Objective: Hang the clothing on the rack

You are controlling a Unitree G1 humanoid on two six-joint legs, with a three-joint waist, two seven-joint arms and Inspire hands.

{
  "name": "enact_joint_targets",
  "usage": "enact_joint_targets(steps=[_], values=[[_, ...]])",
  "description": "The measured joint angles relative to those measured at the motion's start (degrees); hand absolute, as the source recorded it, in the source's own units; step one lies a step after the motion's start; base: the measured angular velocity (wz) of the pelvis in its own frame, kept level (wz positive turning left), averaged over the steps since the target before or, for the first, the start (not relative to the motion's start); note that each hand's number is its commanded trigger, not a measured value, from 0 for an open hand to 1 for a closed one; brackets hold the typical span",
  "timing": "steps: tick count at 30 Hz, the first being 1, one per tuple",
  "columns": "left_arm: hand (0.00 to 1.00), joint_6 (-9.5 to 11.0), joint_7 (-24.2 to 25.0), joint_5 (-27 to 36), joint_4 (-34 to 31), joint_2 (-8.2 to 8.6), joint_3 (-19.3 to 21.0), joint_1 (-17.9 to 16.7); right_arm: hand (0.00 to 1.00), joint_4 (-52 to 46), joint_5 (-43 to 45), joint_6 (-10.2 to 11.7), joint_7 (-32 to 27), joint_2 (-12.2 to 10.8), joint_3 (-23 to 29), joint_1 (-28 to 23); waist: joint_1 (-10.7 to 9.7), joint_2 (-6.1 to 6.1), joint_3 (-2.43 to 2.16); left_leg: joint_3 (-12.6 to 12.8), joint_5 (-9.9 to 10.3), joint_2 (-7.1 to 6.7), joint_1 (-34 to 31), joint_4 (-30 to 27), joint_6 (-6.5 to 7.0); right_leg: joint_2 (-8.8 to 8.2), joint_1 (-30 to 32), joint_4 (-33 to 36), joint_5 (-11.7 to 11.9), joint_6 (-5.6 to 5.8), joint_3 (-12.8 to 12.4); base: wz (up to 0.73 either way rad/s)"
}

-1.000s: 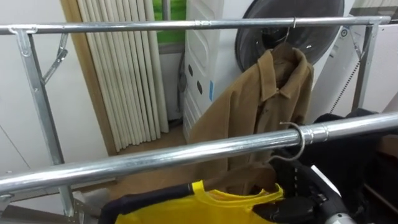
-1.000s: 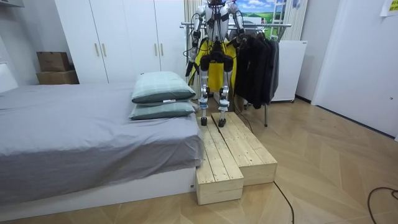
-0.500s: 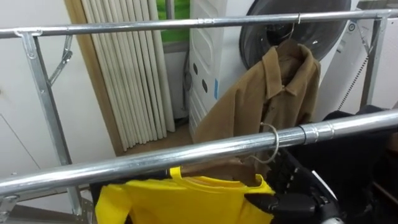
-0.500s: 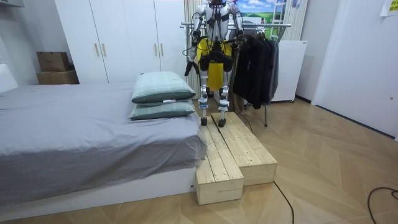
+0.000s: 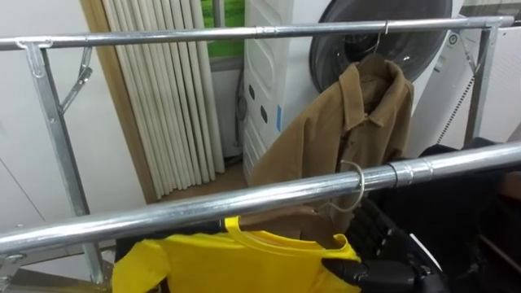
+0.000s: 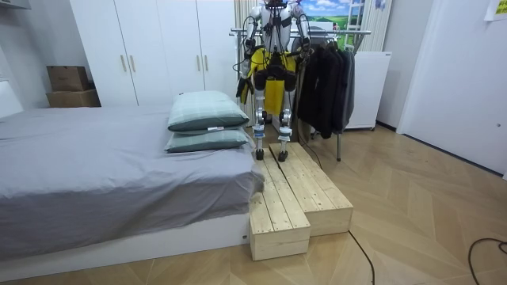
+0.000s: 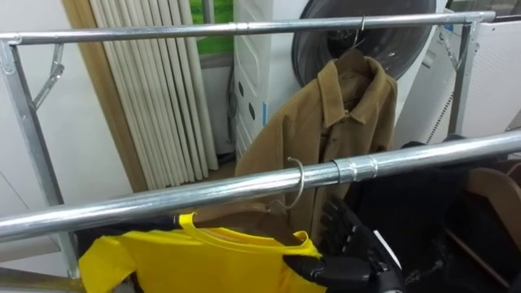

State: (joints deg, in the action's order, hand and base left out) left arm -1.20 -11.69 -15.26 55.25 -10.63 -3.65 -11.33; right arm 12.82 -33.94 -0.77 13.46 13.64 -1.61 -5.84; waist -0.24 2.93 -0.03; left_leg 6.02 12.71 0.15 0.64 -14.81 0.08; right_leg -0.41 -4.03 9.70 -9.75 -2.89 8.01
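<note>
A yellow shirt (image 5: pixel 236 259) hangs on a hanger whose metal hook (image 5: pixel 356 185) sits over the near rail (image 5: pixel 203 213) of the clothes rack. My right hand (image 5: pixel 383 262) is at the shirt's right shoulder, just under the rail. Its thumb lies on the front of the yellow cloth and its fingers reach up behind it. In the right eye view the same hand (image 7: pixel 350 254) is below the hook (image 7: pixel 298 184). In the room view I stand on a wooden platform (image 6: pixel 295 198), facing the rack, with the yellow shirt (image 6: pixel 269 71) in front of me.
A brown jacket (image 5: pixel 350 130) hangs from the far rail (image 5: pixel 244 33). Dark garments (image 5: pixel 464 191) fill the near rail's right end. Pale curtains (image 5: pixel 159 98) and a white appliance (image 5: pixel 273 81) stand behind the rack. A bed (image 6: pixel 119 166) lies at the room view's left.
The hanger's hook has slid left along the near rail. The yellow shirt has risen and spread leftward under it. My right hand has stayed at its shoulder.
</note>
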Motion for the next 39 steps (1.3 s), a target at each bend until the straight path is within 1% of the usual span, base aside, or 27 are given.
enact_joint_targets(steps=[5,7,12,15,19,22,26,28,31,34,36,37,39], values=[[0.0,0.5,0.0,0.0,0.1,0.0,0.0,-0.1,0.0,2.4,-1.2,0.3,1.8,0.0,0.0,0.0,-0.2,0.03,0.02,0.1,0.0,0.04,0.2,0.2,0.0,0.05,-0.1,0.0,0.0,0.0,-0.1,0.0],[0.0,0.8,0.0,0.0,0.5,-0.02,0.0,-0.1,0.0,3.6,-2.9,0.3,2.4,0.0,-0.1,0.0,0.1,0.04,0.1,0.1,0.0,0.08,0.5,0.4,0.0,0.08,-0.2,0.0,0.0,0.0,-0.2,-0.04],[0.0,1.0,0.3,-0.1,1.4,-0.42,0.1,-1.5,0.0,3.8,-6.2,0.3,4.6,0.2,-0.6,-1.0,0.2,0.29,0.2,0.3,0.0,0.18,0.6,0.4,0.0,0.19,0.1,-0.1,0.0,-0.01,-0.2,-0.02],[0.0,1.0,1.5,-0.2,1.4,-0.65,0.1,-2.3,0.0,3.8,-7.7,0.3,5.8,0.7,-0.7,-1.0,0.0,0.4,0.25,0.3,0.0,0.17,0.6,0.4,0.02,0.19,0.1,-0.2,0.0,-0.01,-0.1,0.0],[0.0,1.0,2.5,-0.2,1.5,-1.02,0.1,-2.2,0.0,4.6,-8.6,0.3,7.7,0.9,-1.0,-1.1,0.0,0.53,0.17,0.1,0.0,0.14,0.5,0.3,0.02,0.19,0.0,-0.2,0.0,-0.01,0.0,0.02],[0.0,1.0,3.3,-0.2,1.6,-1.04,0.3,-2.0,0.0,4.8,-8.6,0.3,9.4,0.9,-1.5,-2.4,0.0,0.5,0.16,0.1,0.0,0.15,0.6,0.1,0.03,0.18,-0.1,-0.1,0.0,-0.03,0.0,0.0],[0.0,0.9,3.5,-0.5,1.6,-1.04,0.3,-2.1,0.0,5.4,-8.6,0.3,10.5,0.9,-1.5,-4.7,-0.9,0.17,0.03,0.1,0.2,0.18,0.0,-0.1,0.18,0.19,0.0,-0.1,0.0,-0.01,-0.1,0.0],[0.0,0.9,3.6,-0.6,1.7,-1.04,0.6,-2.1,0.0,7.0,-8.2,0.3,10.7,0.9,-1.4,-4.8,-1.1,0.12,0.0,0.2,0.2,0.17,0.1,-0.1,0.18,0.22,0.0,0.0,0.1,0.01,-0.5,-0.03],[0.0,1.1,3.7,-0.5,1.7,-1.02,0.9,-1.6,0.0,9.5,-5.7,0.3,10.6,1.2,-1.3,-4.8,-1.3,0.17,0.02,0.4,0.2,0.16,0.1,-0.1,0.19,0.22,0.0,0.1,0.1,0.05,-0.7,-0.01],[0.0,1.3,3.6,-0.6,1.6,-0.99,1.8,-1.4,0.0,11.4,-1.0,0.3,10.6,1.2,-1.1,-5.0,-1.4,0.35,0.02,0.4,0.2,0.11,0.1,0.0,0.19,0.18,0.1,0.0,0.1,0.07,-0.7,0.0],[0.0,1.4,3.7,-1.3,1.6,-0.95,3.6,-1.4,0.0,12.5,3.3,0.3,10.7,1.5,-0.4,-5.2,-1.5,0.53,0.0,0.4,0.2,0.08,0.1,0.0,0.19,0.14,0.1,-0.1,0.1,0.11,-0.5,0.0],[0.0,1.4,3.7,-1.2,1.6,-0.96,4.0,-1.5,0.0,13.3,4.2,0.4,11.0,1.5,0.0,-5.2,-1.6,0.61,-0.06,0.4,0.2,0.07,0.1,0.0,0.19,0.09,0.1,-0.1,0.1,0.11,-0.2,0.03],[0.0,1.4,3.7,-1.2,1.6,-0.98,4.8,-1.4,0.0,16.1,9.1,0.7,11.1,1.5,1.4,-5.3,-1.7,0.75,-0.12,0.3,0.2,0.0,0.1,-0.1,0.21,-0.05,0.0,-0.1,0.1,0.11,0.1,0.06]])
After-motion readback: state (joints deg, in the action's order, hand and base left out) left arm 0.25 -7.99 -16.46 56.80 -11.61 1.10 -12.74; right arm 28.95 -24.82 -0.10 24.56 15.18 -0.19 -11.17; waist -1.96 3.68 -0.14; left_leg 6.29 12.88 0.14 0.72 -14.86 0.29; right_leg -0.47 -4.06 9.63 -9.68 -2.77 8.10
